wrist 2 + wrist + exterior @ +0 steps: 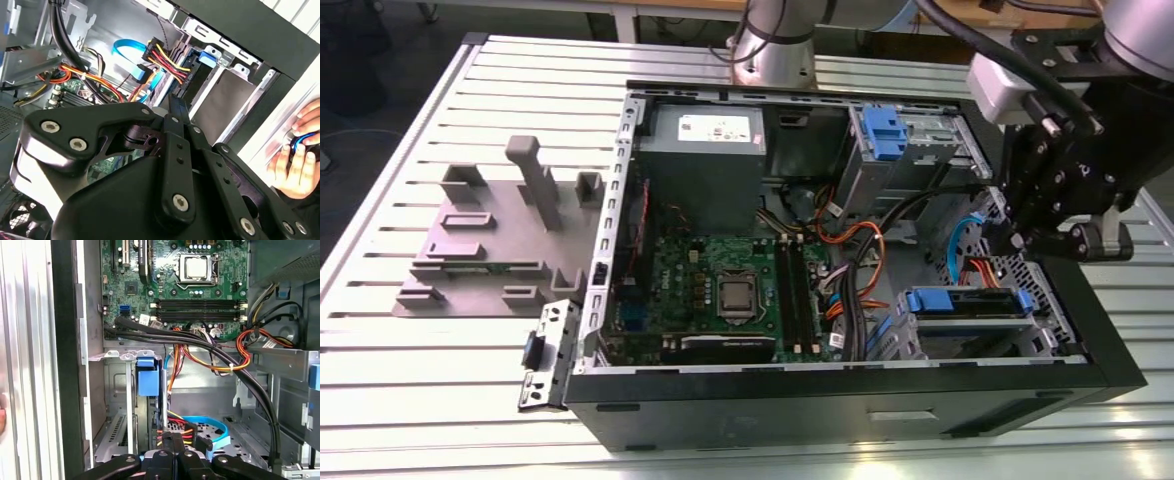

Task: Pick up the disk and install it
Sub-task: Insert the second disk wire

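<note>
Over the open computer case (854, 395), right edge | one gripper (1023, 238), fingers shut, holding nothing | one disk (967, 303) seated in its bay | cables crowd the gap beside it.

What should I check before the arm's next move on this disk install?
1. Computer case open: ok, motherboard exposed.
2. End effector over the drive side of the case: ok.
3. Person's hand clear: ok, it is out past the case edge, away from the end effector.
4. Cables clear: not ok, a blue cable and coloured wires lie just under the end effector.
5. Disk seated: cannot tell; it sits in the drive cage.
</note>
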{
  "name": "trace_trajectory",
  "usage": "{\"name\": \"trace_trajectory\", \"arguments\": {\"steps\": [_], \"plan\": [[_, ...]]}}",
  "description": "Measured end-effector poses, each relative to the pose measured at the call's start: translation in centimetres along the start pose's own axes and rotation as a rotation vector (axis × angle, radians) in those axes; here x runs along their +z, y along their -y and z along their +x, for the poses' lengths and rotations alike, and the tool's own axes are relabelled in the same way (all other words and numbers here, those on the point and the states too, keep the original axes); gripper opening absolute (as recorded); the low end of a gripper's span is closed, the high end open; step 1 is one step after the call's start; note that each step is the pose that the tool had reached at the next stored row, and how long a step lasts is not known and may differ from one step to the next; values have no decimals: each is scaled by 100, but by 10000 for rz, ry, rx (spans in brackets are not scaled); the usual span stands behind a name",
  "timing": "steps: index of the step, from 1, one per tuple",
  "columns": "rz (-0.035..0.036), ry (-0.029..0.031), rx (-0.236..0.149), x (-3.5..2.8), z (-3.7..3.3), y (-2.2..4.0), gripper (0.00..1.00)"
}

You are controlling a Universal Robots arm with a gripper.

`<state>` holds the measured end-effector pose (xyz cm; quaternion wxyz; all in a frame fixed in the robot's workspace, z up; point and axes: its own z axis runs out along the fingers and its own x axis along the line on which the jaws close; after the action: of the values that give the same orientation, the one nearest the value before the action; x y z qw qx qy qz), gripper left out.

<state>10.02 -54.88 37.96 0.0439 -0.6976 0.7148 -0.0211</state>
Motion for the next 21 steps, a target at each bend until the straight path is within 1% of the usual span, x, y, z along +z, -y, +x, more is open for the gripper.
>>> {"name": "trace_trajectory", "arguments": {"steps": [2,4,7,9,11,12,16,17,21], "plan": [[-16,3,0,-5,-16,10,11],[-44,0,1,-4,-48,24,11],[-86,-2,3,0,-115,45,11],[-131,-2,4,3,-160,60,11],[-208,-4,6,6,-196,77,11],[-266,-6,8,7,-207,85,11],[-569,-14,17,11,-237,119,11],[-607,-15,18,12,-244,129,11],[-616,-15,19,16,-283,153,11]]}}
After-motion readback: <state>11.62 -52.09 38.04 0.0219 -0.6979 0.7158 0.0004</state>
